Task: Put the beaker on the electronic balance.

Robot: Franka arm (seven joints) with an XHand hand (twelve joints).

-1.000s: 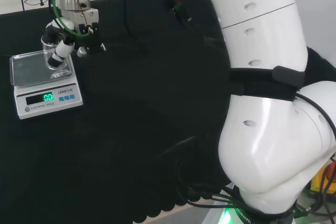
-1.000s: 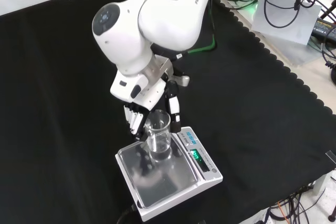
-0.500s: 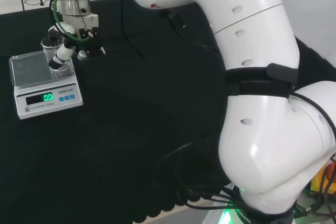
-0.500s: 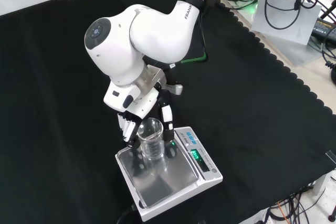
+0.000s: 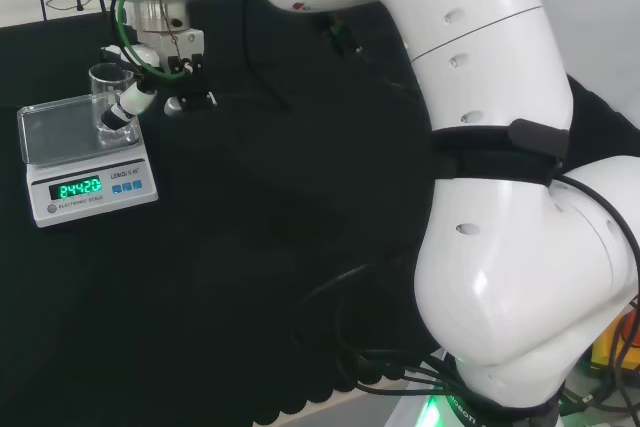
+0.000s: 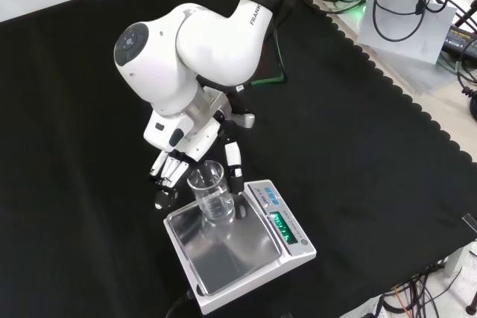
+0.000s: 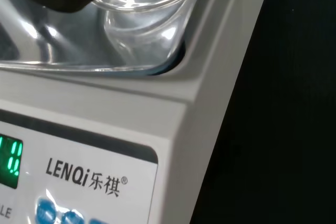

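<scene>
From my seat I see the beaker (image 6: 209, 192) standing upright on the steel pan of the electronic balance (image 6: 246, 255), in the lower middle of the front view, at the pan's far corner nearest the arm. In the head view the same beaker (image 5: 110, 99) sits at the upper left of the frame, on the right rear part of the balance (image 5: 85, 157), whose green display is lit. The hand (image 6: 177, 167) hangs just above and behind the beaker in the front view, under the big white link (image 6: 186, 42) with its round grey cap. Its fingers (image 6: 165, 172) are spread and hang relaxed to the left of the glass, apart from it, while the thumb (image 6: 234, 161) points down along the beaker's right side; I cannot tell whether the thumb touches the wall. In the head view one finger (image 5: 128, 107) lies across the front of the beaker, so contact there is also unclear to me. The wrist view looks close past the beaker's clear base (image 7: 147, 24) resting on the pan, with the balance's white housing (image 7: 157, 145) below it and the black cloth (image 7: 283, 108) at the side.
</scene>
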